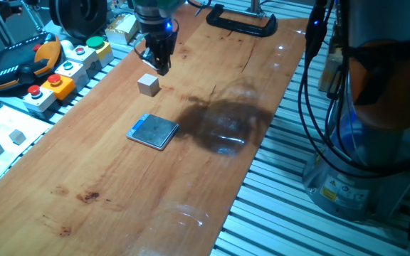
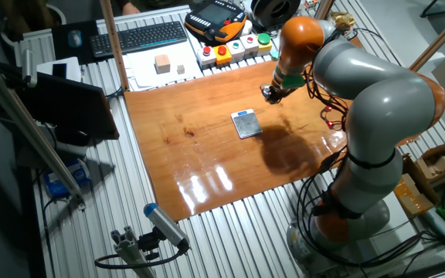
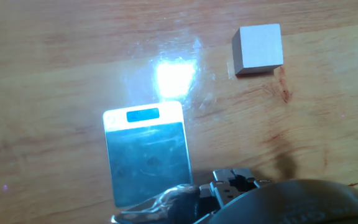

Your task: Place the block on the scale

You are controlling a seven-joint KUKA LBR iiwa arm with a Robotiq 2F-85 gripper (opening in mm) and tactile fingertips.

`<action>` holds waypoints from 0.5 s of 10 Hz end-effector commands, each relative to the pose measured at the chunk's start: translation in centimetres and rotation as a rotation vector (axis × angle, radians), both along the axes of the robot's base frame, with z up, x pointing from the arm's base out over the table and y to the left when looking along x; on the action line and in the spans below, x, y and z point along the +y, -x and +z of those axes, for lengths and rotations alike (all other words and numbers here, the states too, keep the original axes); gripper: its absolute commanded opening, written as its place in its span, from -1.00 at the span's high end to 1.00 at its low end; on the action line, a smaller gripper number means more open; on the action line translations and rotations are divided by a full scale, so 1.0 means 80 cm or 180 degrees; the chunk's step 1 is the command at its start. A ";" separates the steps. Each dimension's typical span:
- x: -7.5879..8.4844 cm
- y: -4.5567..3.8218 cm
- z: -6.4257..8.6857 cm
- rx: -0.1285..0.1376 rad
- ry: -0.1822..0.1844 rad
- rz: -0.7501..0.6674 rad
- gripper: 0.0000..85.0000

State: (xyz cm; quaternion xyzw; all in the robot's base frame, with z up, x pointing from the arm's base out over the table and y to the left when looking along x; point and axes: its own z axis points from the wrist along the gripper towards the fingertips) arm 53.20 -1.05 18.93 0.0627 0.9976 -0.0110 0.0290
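From one fixed view I have the tool [image 1: 160, 65] hanging above the desk [image 1: 105, 178], on the near right side of the block [image 1: 148, 84] and not touching it. Its dark fingers point down and look drawn close together at the tips, with nothing between them, but at this size I cannot tell for sure whether they are fully closed.

The block sits flat on the wood, on its own. The scale [image 1: 153, 131] lies nearer to me and slightly right of the block, with a clear strip of bare desk between the two. Its grey-blue plate faces up and nothing rests on it.

In the other fixed view the tool [image 2: 271, 93] is at the end of the orange and grey arm [image 2: 377, 100], over the far right part of the desk [image 2: 176, 147], and the scale [image 2: 246, 123] lies a little to its left and nearer. I cannot make out the block from there.

The hand view looks down on the block [image 3: 258, 49] at upper right and the scale [image 3: 146, 152] at lower left, its small blue display toward the top edge, with a bright glare patch on the desk [image 3: 55, 74] between them.

Along the far left edge stand the coloured push-button boxes [image 1: 70, 67], and a black clamp [image 1: 242, 23] lies at the far end.
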 end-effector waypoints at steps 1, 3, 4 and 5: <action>0.000 0.000 -0.001 -0.0002 0.0006 -0.0007 0.98; -0.003 -0.003 -0.002 -0.0027 -0.0035 -0.0026 0.98; -0.007 -0.006 -0.002 -0.0037 -0.0065 -0.0035 0.98; -0.011 -0.009 -0.003 -0.0017 -0.0103 -0.0026 0.98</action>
